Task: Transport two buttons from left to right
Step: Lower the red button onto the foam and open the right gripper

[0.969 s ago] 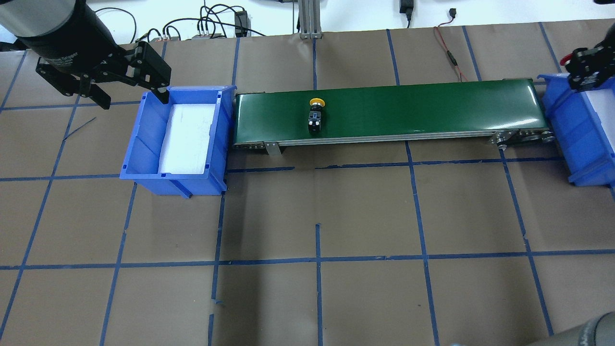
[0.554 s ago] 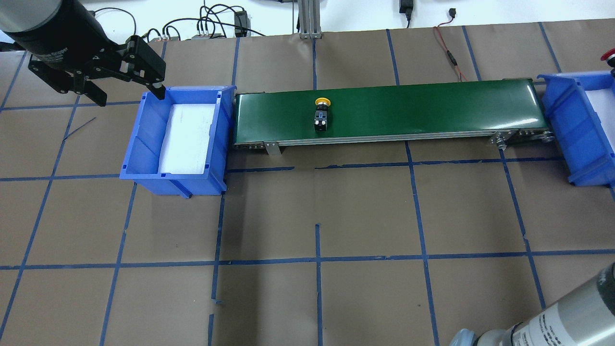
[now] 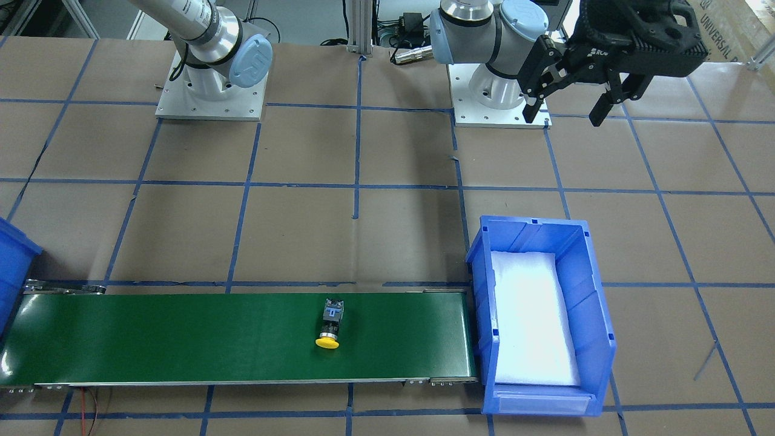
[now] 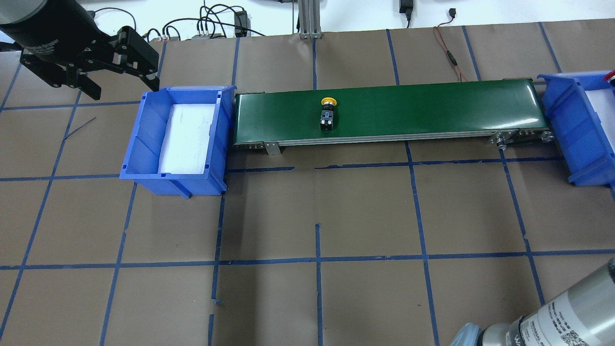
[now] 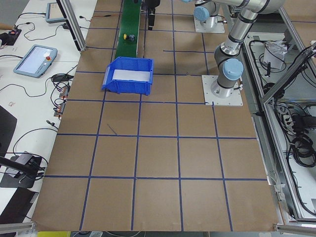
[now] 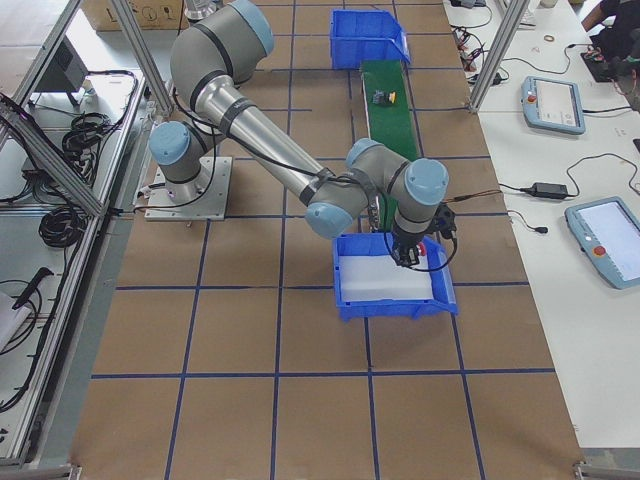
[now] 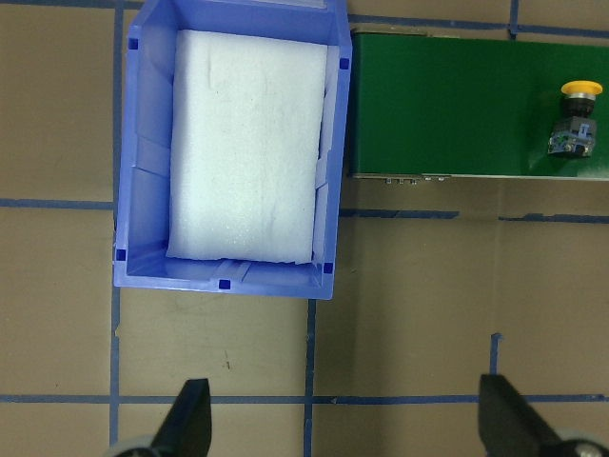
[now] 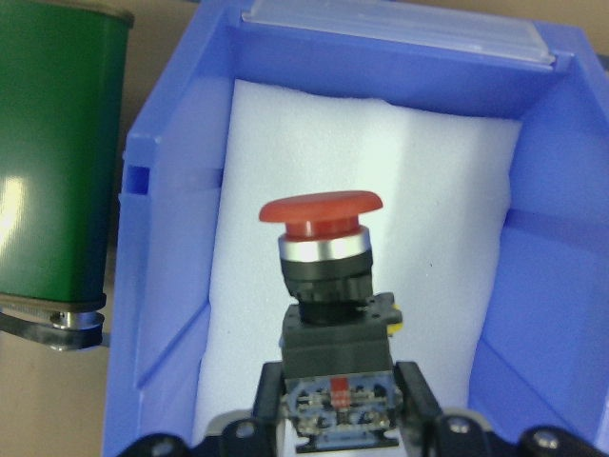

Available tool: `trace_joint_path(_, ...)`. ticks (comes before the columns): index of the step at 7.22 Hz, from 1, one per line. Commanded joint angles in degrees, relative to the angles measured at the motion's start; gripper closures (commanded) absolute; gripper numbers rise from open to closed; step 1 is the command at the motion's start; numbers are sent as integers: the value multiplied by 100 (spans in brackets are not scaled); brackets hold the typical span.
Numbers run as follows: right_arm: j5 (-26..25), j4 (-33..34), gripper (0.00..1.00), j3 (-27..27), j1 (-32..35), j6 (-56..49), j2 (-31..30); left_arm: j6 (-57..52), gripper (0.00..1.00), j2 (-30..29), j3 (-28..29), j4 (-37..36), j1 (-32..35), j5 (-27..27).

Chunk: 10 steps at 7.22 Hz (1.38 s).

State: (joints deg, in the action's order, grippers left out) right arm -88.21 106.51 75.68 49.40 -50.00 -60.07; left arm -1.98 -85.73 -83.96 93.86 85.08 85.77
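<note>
Clasping red button (image 8: 322, 214) over blue bin (image 8: 542, 286), right gripper (image 8: 341, 392); "UNIVERSAL"-printed carton (image 3: 726, 27).

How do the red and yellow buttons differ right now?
The red button is clamped by its contact block in the right tool over a blue bin. The yellow button lies loose on its side on the green belt. Cap colours differ. Both have dark contact blocks.

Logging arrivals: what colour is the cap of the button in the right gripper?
Red. The button shows best in the right wrist-mounted view.
</note>
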Motion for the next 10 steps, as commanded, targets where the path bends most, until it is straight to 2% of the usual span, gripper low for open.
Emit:
trace_joint_path(1, -221, 246, 96, 288, -123, 16, 31, -22, 0, -49, -33, -105, -140, 89)
trace_joint_path(3, -459, 519, 96, 700, -132, 314, -4, -13, 0, -181, -156, -201, -63, 97)
trace_joint_path(4, -469, 616, 96, 972, -132, 516, -48, -4, 0, -42, -147, -88, -53, 132)
trace_joint_path(5, -548, 921, 96, 1166, -132, 492, -49, 66, 0, -84, -95, -9, -45, 98)
trace_joint_path(7, -583, 1038, 95, 1309, -176, 518, -49, 101, 0, -33, -16, 0, -18, 124)
trace_joint_path(8, -584, 1082, 87, 1309, -176, 527, -49, 101, 0, 21, 20, 314, -9, 159)
trace_joint_path(9, -558, 1091, 65, 1318, -176, 535, -40, 101, 0, 38, 38, 326, -9, 142)
trace_joint_path(10, -488, 1205, 52, 1326, -176, 535, -14, 41, 0, 39, 12, 326, -18, 150)
